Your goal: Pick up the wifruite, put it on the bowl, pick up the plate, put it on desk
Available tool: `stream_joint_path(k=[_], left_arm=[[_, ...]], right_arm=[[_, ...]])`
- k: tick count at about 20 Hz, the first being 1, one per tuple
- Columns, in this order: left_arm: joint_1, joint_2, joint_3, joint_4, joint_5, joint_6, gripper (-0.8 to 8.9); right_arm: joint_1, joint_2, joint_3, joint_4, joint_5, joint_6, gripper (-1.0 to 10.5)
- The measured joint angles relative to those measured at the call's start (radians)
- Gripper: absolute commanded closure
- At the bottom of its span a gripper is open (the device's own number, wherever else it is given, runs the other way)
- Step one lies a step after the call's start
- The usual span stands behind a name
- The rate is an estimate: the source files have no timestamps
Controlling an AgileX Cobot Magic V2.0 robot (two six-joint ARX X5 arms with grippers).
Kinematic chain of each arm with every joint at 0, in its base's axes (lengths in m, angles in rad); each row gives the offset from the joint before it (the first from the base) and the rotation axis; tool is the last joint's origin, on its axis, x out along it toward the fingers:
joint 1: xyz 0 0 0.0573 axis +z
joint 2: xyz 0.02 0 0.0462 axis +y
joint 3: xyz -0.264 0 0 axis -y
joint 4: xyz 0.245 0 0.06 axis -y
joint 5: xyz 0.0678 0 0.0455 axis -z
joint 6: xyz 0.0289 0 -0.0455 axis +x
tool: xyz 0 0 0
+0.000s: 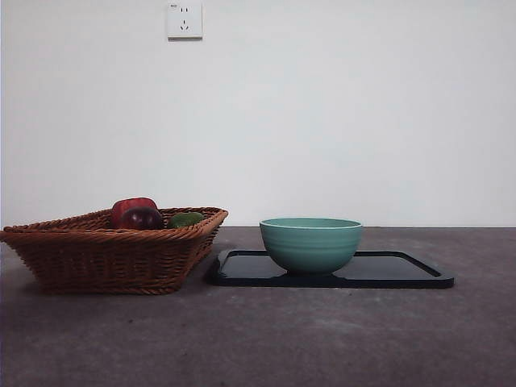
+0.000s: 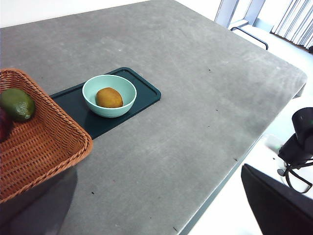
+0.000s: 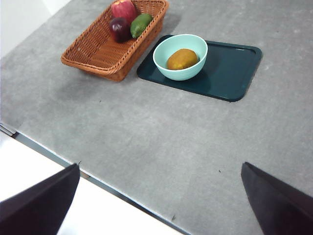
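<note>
The orange-yellow wifruite lies inside the mint-green bowl; from the front the bowl's wall hides it. Under the bowl is the plate, a flat dark rectangular tray resting on the grey desk. Both arms hang high and well back from these things, and neither shows in the front view. My left gripper and my right gripper are open with nothing in them.
A brown wicker basket stands close beside the plate, holding a red fruit, a dark purple fruit and a green fruit. The desk's edge runs near both grippers in the wrist views.
</note>
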Motion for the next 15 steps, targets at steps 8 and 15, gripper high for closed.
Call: stream_joint_path(k=[8, 15], left_arm=[[0.000, 0.000, 0.000, 0.000, 0.000, 0.000, 2.20], [0.000, 0.000, 0.000, 0.009, 0.000, 0.000, 2.20]], right_arm=[[0.000, 0.000, 0.000, 0.013, 0.000, 0.008, 3.6], [0.000, 0.000, 0.000, 0.013, 0.000, 0.008, 3.6]])
